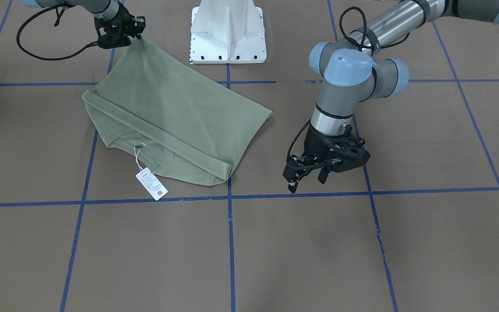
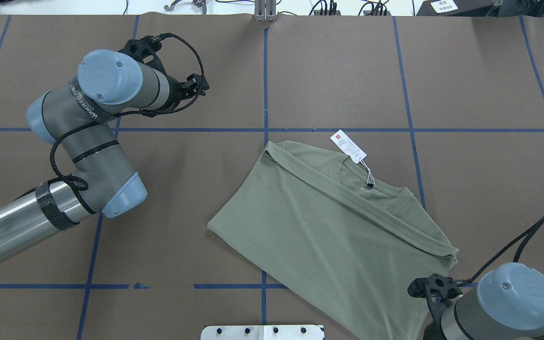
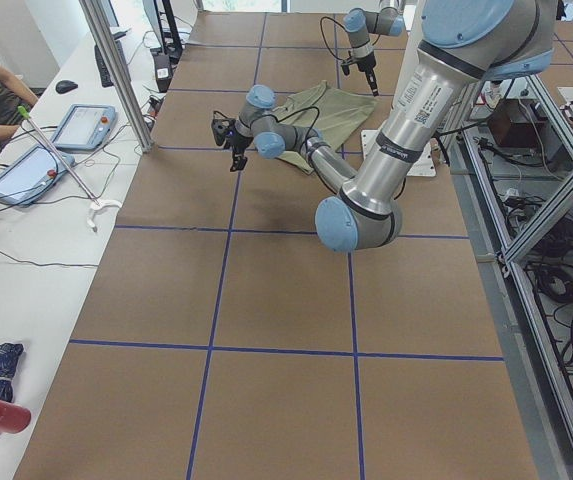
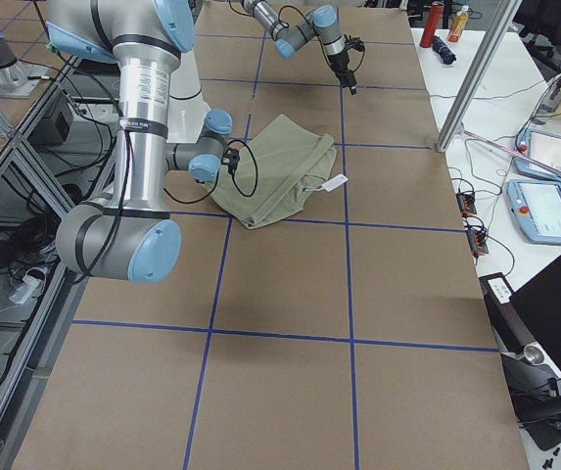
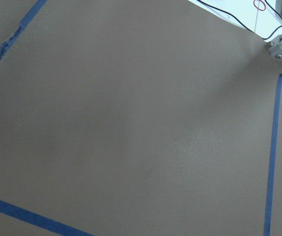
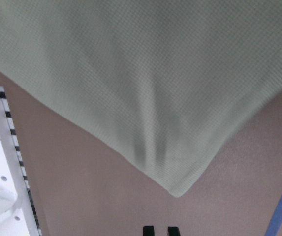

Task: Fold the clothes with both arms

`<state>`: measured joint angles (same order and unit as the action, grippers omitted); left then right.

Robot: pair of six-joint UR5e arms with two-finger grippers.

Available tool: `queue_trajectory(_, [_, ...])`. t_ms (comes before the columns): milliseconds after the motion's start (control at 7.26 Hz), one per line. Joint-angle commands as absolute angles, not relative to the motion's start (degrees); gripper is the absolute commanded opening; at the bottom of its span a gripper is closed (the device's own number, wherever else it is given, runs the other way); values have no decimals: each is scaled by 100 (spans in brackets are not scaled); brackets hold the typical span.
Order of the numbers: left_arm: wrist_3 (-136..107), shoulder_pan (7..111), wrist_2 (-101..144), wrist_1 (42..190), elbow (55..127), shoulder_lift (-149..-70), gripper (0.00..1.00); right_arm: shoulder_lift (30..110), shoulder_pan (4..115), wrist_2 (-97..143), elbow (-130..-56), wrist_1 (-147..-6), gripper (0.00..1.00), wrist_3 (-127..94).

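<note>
Right gripper (image 1: 139, 32): at sage-green shirt (image 1: 176, 117) corner nearest the base; not gripping it. Left gripper (image 1: 306, 182): spread, empty, apart from the shirt's opposite edge.

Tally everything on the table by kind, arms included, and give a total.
Shirts: 1, the sage-green shirt
Hang tags: 1, the white hang tag
Robot arms: 2, the left arm and the right arm
Pedestal bases: 1, the white pedestal
Total: 5

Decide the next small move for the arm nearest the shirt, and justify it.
Probably open the right gripper and back away from the corner: the right gripper is just clear of one green shirt corner, while the left gripper hangs open, apart.
</note>
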<state>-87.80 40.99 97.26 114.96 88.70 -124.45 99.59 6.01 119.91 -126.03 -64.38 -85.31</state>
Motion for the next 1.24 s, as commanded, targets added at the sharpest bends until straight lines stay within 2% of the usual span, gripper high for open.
queue_trajectory(0, [-8780,3991,9712,11496,8886,-12445,100,9941,614,11997,-12726,-6407,100,-8675])
queue_trajectory(138, [-8780,3834,9755,11496,8947,-12445,100,9914,998,11954,-12727,-6407,100,-8675])
queue_trajectory(551, [-9574,2738,9765,11287,10376,-11586,100,9372,2658,11927,-12674,-6407,100,-8666])
queue_trajectory(826, [-10647,1833,9695,10847,10477,-11689,100,9246,3268,11918,-12657,-6407,100,-8587])
queue_trajectory(1102, [-10767,1696,9529,10793,10354,-11716,99,9237,3349,11805,-12560,-6407,100,-8587])
